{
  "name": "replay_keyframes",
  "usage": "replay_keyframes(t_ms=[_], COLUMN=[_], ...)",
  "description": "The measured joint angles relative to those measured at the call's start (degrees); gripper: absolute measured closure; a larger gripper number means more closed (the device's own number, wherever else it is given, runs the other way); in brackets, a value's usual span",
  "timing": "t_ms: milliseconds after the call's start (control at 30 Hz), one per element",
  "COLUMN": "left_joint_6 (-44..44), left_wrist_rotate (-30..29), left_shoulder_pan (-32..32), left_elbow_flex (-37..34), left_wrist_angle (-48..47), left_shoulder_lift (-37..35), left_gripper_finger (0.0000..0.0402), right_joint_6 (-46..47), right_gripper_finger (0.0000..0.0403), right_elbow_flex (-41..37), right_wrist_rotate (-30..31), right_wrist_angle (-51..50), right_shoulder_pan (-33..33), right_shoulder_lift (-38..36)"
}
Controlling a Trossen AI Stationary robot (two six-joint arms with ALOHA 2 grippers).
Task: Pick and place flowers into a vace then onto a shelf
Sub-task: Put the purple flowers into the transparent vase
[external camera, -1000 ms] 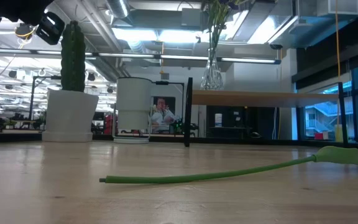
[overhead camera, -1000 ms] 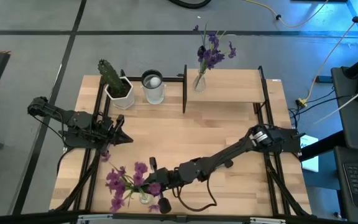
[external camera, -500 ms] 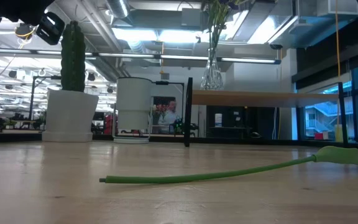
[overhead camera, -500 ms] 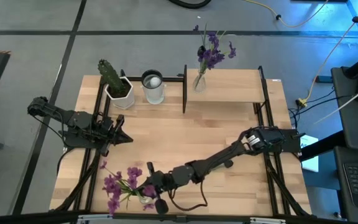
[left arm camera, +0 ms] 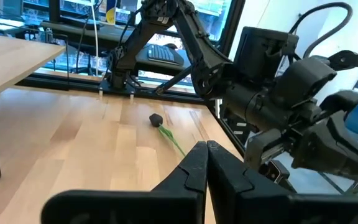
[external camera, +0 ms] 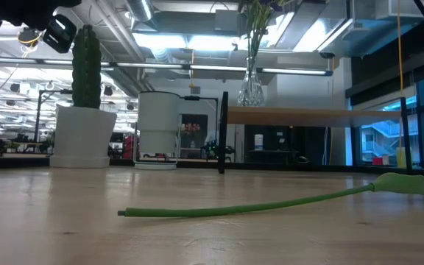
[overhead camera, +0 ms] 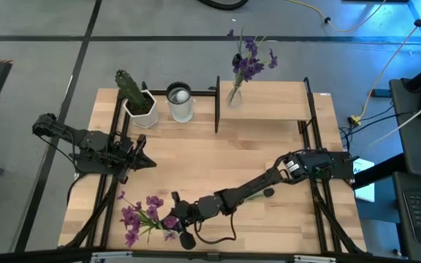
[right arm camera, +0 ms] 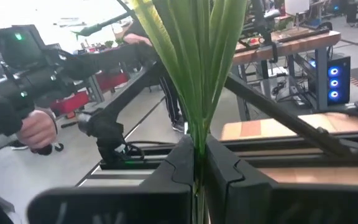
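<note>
**Pink bunch pinched low on thin stems, at the near edge of the table**

The biggest risk I see is the table [overhead camera: 218, 157] edge. My right gripper [overhead camera: 174, 217] sits at the near left of the table, close to its near edge, fingers shut on the green stems of the pinker flowers [overhead camera: 139, 217]; the right wrist view shows the stems [right arm camera: 188, 68] squeezed between the closed fingers, leaves fanning out beyond them. The blooms hang out to the left of the gripper, so I judge they could catch on the black frame rails or drag over the edge when I lift.

Next, the grip itself. The stems are thin and bundled; a pinch this tight could crush them, or one could slip free and leave the bunch split.

A loose green stem [external camera: 256, 206] lies flat on the wood in the low view, and I could sweep it along with a careless move.

On the far side, the shelf [overhead camera: 269, 102] carries a glass vase [overhead camera: 234, 95] holding the darker violet flowers [overhead camera: 251, 62]. Carrying the pink bunch across, I could knock that vase, or the cactus [overhead camera: 130, 89] and the white cup [overhead camera: 180, 102] standing at the shelf's left.

My left gripper [overhead camera: 143, 162] waits at the left side, fingers closed on nothing.

The surface is light wooden planking. Around it lies grey floor with a yellow cable [overhead camera: 386, 51], and a keyboard at the right.
</note>
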Motion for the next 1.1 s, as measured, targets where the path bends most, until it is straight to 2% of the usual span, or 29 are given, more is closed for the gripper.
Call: replay_keyframes(t_ms=[467,833,1100], left_joint_6=[0.0,0.0,0.02], left_wrist_rotate=[-0.2,-0.37,-4.68], left_shoulder_pan=[0.0,0.02,0.02], left_elbow_flex=[0.0,0.0,0.0], left_wrist_angle=[-0.01,-0.02,-0.02], left_shoulder_lift=[-0.01,-0.01,0.0], left_gripper_finger=[0.0396,0.0398,0.0398], right_joint_6=[1.69,-1.71,-1.69], right_gripper_finger=[0.0389,0.0389,0.0389], right_elbow_flex=[-4.63,-4.61,-4.57], right_wrist_rotate=[-0.39,-0.37,-0.19], right_wrist_angle=[1.04,-0.81,-4.65], right_shoulder_pan=[-0.2,-0.3,-0.37], right_shoulder_lift=[0.02,-0.03,-0.07])
